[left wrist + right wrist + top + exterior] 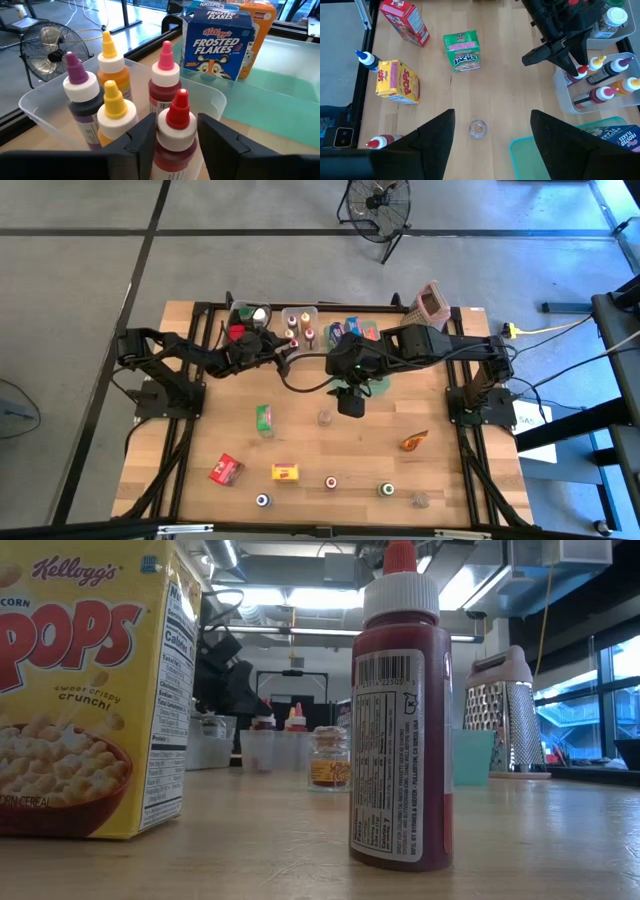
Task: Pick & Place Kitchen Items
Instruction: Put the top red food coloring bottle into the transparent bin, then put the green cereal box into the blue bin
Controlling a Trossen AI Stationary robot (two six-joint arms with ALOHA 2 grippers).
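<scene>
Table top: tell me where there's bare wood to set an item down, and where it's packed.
Bare wood lies between the green carton and the small clear jar, and from that jar across to the orange packet. Crowded: the clear bin of squeeze bottles, where the left gripper straddles the red-capped bottle, and the front row.

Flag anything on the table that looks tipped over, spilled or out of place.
Nothing is spilled or damaged. One oddity: the orange packet lies tilted near the table's right side, while the cartons and bottles stand scattered. The left gripper straddles a red-capped bottle in the clear bin.
</scene>
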